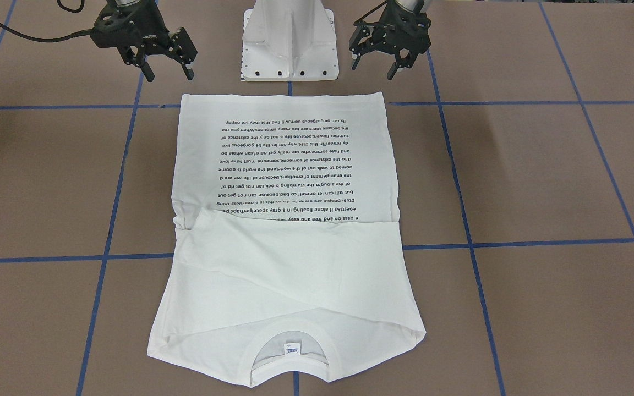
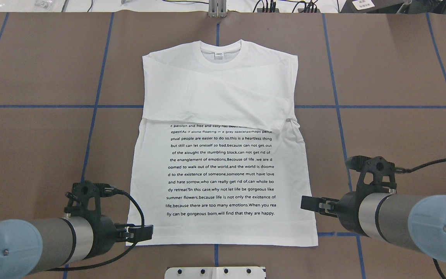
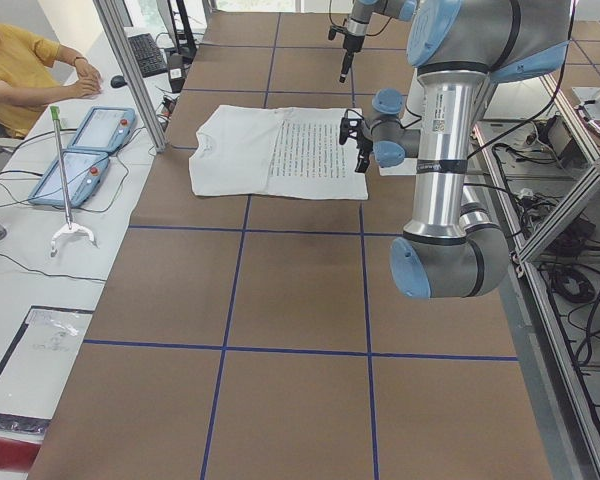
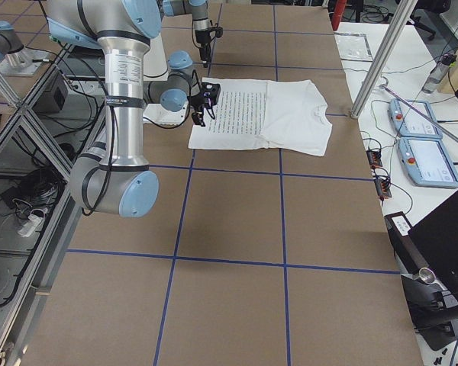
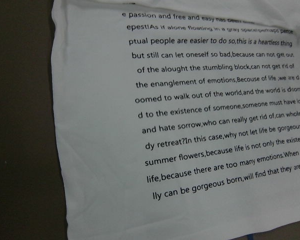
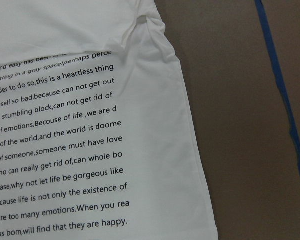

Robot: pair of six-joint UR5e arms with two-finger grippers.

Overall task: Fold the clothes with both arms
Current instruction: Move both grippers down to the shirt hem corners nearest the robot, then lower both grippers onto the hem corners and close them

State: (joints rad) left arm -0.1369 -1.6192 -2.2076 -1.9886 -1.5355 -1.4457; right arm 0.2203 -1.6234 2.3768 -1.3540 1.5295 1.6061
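Item: my left gripper [image 1: 373, 67], jaws spread, empty, near one hem corner of the shirt [image 2: 223, 155]. Item: my right gripper [image 1: 169, 72], same state, near the other hem corner. The shirt lies flat on the table [image 2: 33, 135], collar [image 2: 220, 49] away from me, with a fold of cloth across the chest covering the top of the black print [image 5: 215, 100].

The front view shows my jaws apart; my wrist views show only cloth, print and table. The left side view adds a person in yellow [image 3: 20, 70] and two tablets [image 3: 85, 150].

Surface: brown, gridded with blue tape [image 2: 95, 106]
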